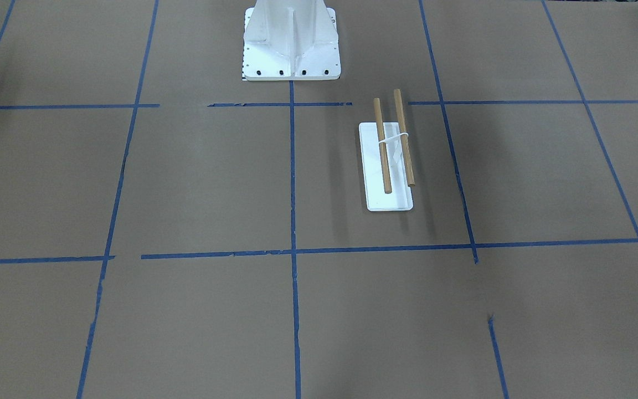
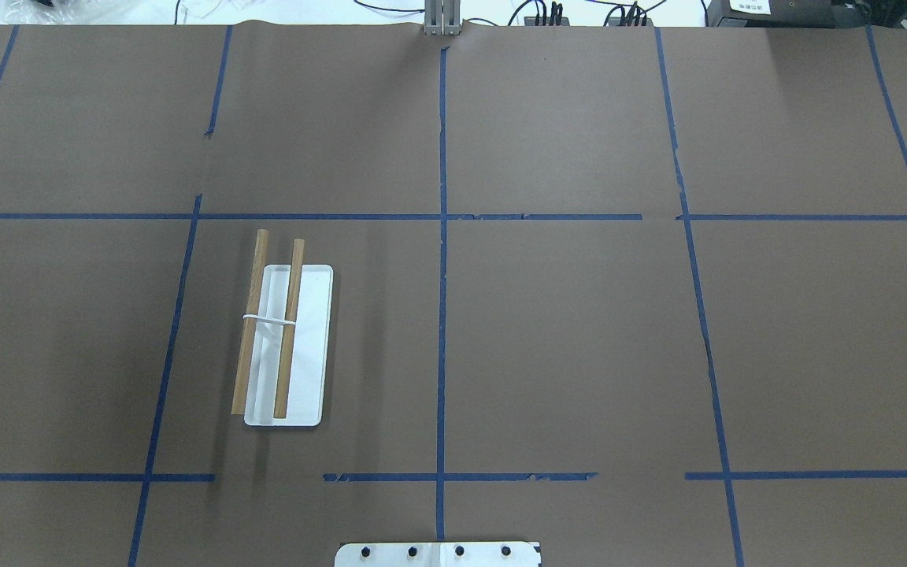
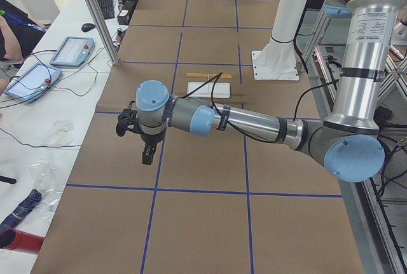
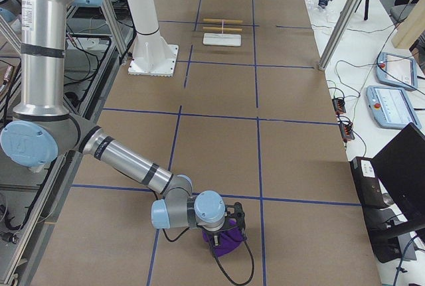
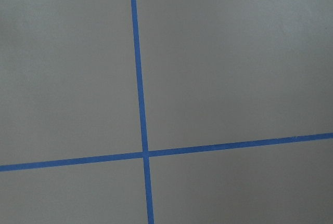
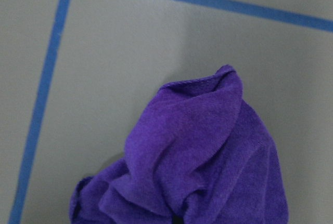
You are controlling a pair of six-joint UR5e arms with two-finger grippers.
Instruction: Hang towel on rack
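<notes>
The rack (image 1: pixel 390 197) has a flat white base and two tan wooden rods, both bare. It also shows in the overhead view (image 2: pixel 313 346) left of centre, and far off in both side views (image 3: pixel 210 88) (image 4: pixel 222 38). The deep-purple towel (image 6: pixel 208 167) lies bunched on the brown table. In the exterior right view my right gripper (image 4: pixel 224 231) is down on the towel (image 4: pixel 224 245); it is shut. My left gripper (image 3: pixel 147 156) hangs above bare table, away from the rack; I cannot tell its state. Only the right wrist view shows fingers.
The large white bolted pedestal (image 1: pixel 291 55) stands at the table's robot side (image 3: pixel 276 64). Blue tape lines (image 2: pixel 442 236) grid the brown table. Teach pendants (image 3: pixel 38 74) and cables lie on the white side bench. An aluminium post (image 4: pixel 339 20) stands at the table's edge.
</notes>
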